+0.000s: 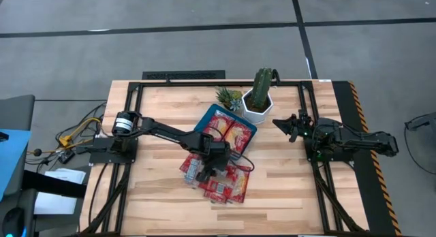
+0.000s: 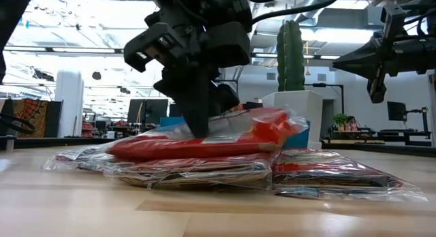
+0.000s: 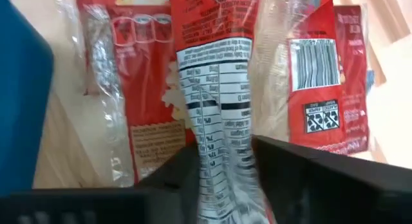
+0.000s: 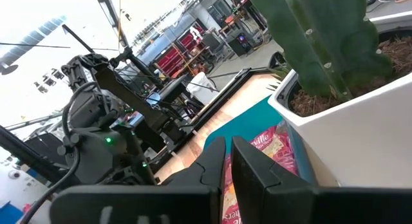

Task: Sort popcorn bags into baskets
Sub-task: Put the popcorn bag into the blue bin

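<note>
Left gripper [image 1: 204,170] closing on one popcorn bag [image 3: 215,114], lifted at one end over the loose pile [image 1: 225,184] at table centre. Pile count unclear, at least three overlapping. Two bags in the teal basket [image 1: 205,118], just beside the white cactus pot [image 1: 257,112]. Right gripper [image 1: 285,123] idle near the pot, jaws nearly closed, empty

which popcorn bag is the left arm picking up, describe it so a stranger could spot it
Start at the teal basket mid-table; a pile of red popcorn bags lies just in front of it. The left gripper is closing on the top bag, the only one with an end lifted off the pile.
</note>
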Tool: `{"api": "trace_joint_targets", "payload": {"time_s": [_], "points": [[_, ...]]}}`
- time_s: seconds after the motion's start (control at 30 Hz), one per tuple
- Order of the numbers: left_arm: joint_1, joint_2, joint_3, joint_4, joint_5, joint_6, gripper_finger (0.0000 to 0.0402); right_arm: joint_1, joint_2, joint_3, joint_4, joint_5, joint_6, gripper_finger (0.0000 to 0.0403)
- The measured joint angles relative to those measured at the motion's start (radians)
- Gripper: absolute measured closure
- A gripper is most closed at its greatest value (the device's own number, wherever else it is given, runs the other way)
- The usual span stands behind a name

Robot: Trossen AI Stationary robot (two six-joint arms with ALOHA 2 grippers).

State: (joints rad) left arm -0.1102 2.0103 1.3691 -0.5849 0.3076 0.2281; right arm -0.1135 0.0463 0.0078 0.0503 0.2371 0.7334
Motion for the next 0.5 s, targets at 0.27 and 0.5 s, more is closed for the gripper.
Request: {"api": "trace_joint_targets", "payload": {"time_s": [0.27, 0.5], "points": [[-0.001, -0.001, 0.027, -0.05, 0.01, -0.046, 0.0395, 0.0, 0.0, 0.0, 0.001, 0.0, 0.0, 0.0351], [-0.002, -0.015, 0.101, -0.152, 0.013, -0.129, 0.0401, 0.0, 0.0, 0.0, 0.001, 0.0, 0.0, 0.0351]]}}
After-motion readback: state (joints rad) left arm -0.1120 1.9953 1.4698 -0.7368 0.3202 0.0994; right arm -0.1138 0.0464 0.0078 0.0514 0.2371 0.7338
